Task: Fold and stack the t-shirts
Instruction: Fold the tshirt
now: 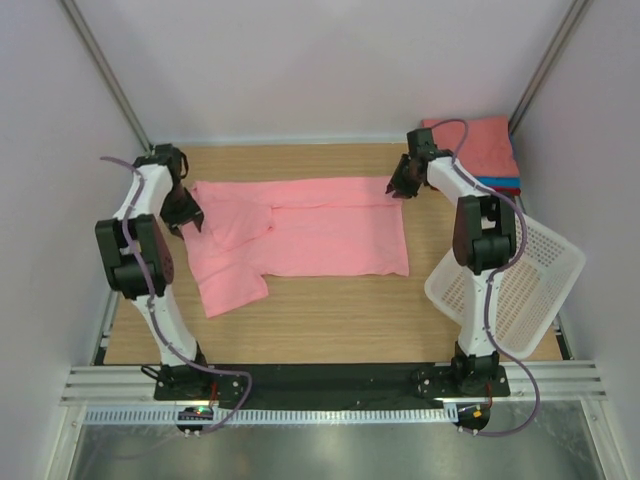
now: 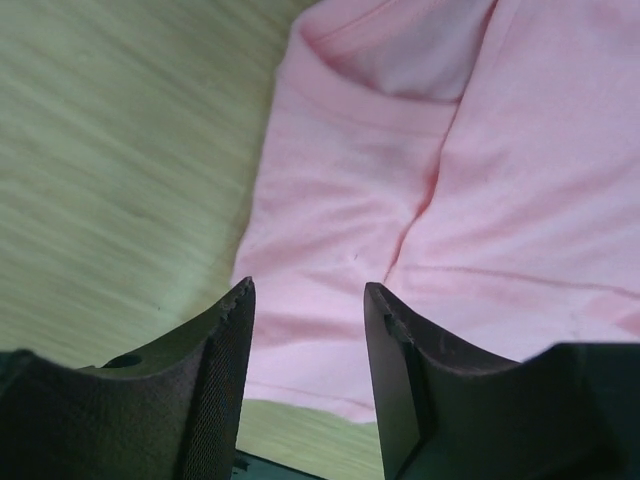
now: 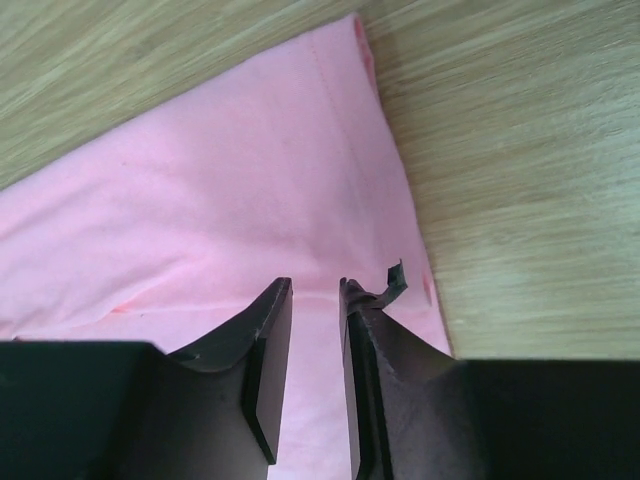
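Where the wooden table [image 1: 330, 325] shows between the two arms, a salmon-pink t-shirt [image 1: 330, 240] lies spread across its middle, with a strip along its far edge turned over onto the body and one sleeve reaching toward the near left. A white mesh basket [image 1: 530, 285] sits tilted at the right edge of the table, behind the right arm. A stack of folded t-shirts [image 1: 478, 145] rests in the far right corner, coral on top with blue and red edges showing beneath.

The left gripper [image 1: 187, 218] hangs over the spread shirt's left edge. Its jaws stand moderately apart with nothing between them, only pink cloth and bare wood below. The right gripper [image 1: 403, 188] hovers at the shirt's far right corner, just beside the hem. Its jaws are separated by a narrow gap and grip nothing, and the cloth lies flat underneath.
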`<state>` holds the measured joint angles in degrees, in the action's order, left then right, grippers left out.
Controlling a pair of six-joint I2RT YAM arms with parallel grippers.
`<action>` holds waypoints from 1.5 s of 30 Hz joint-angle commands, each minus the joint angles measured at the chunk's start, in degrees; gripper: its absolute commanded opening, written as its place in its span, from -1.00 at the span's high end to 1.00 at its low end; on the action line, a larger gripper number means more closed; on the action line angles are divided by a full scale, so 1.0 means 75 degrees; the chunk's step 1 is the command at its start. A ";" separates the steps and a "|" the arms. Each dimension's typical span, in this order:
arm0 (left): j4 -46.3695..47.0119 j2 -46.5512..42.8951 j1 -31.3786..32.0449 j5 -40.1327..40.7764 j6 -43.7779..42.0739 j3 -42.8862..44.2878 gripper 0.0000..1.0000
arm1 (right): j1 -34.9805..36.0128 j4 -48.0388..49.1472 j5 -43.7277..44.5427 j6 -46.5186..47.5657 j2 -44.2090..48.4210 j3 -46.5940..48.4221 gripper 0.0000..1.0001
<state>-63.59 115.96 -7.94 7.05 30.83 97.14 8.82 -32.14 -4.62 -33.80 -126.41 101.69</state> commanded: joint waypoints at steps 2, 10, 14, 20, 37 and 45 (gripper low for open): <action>0.0110 -0.2240 -0.0135 0.0281 0.0376 -0.1686 0.00 | 0.0183 0.0008 -0.0250 -0.0226 0.1139 -0.0034 0.32; 0.0874 -0.3919 -0.0148 -0.0401 0.1655 -0.4924 0.04 | 0.0242 0.0253 -0.0216 -0.0462 0.2145 -0.1182 0.31; 0.0301 -0.3533 -0.0159 -0.0155 0.2296 -0.5054 0.08 | 0.0254 -0.0085 0.0018 -0.0392 0.2533 -0.1371 0.31; 0.0556 -0.3367 -0.0159 -0.0880 0.3271 -0.5625 0.10 | 0.0266 0.0196 -0.0005 -0.0544 0.3085 -0.2144 0.31; 0.2151 -0.3731 -0.0159 -0.0647 0.3694 -0.7163 0.22 | 0.0581 -0.0320 0.0159 0.0018 0.4080 -0.3034 0.31; 0.1778 -0.4446 -0.0159 -0.0448 0.3425 -0.6790 0.95 | 0.1237 -0.0870 0.1002 0.0464 0.5182 -0.4439 0.30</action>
<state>-51.00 84.79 -8.93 0.54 56.90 44.05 16.47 -36.10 -0.95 -32.82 -90.63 71.44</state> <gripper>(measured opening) 0.041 0.348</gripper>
